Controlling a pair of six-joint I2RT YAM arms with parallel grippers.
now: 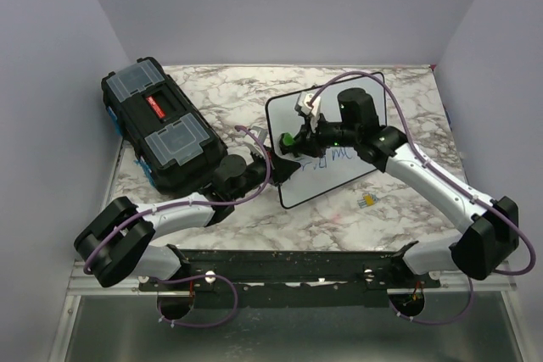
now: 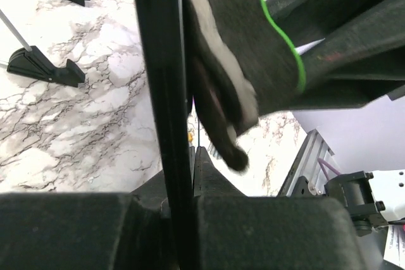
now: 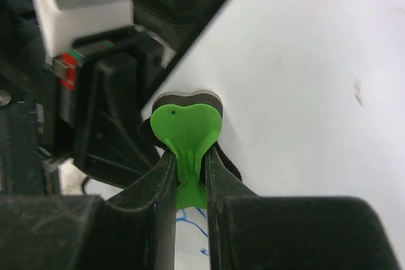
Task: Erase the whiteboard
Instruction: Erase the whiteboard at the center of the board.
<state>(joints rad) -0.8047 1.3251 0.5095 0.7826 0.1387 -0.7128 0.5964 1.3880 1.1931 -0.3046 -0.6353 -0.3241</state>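
The whiteboard (image 1: pixel 312 186) lies tilted at the table's middle, with blue handwriting (image 1: pixel 338 157) near its centre. My left gripper (image 1: pixel 273 165) is shut on the board's left edge. In the left wrist view the thin black frame (image 2: pixel 155 61) runs straight down between my left gripper's (image 2: pixel 193 156) jaws. My right gripper (image 1: pixel 299 143) is shut on a green heart-shaped eraser (image 1: pixel 288 139) and presses it on the board's left part. In the right wrist view my right gripper (image 3: pixel 188 162) clamps the eraser's green grip (image 3: pixel 186 124) against the white board (image 3: pixel 304 93), with blue writing (image 3: pixel 190 219) just below. The eraser's felt pad (image 2: pixel 228 74) shows beside the frame.
A black toolbox (image 1: pixel 161 129) stands at the left, close to the board and my left arm. A small yellowish item (image 1: pixel 367 201) lies on the marble table right of the board's lower corner. Two black board feet (image 2: pixel 44 67) show on the marble. Lilac walls enclose three sides.
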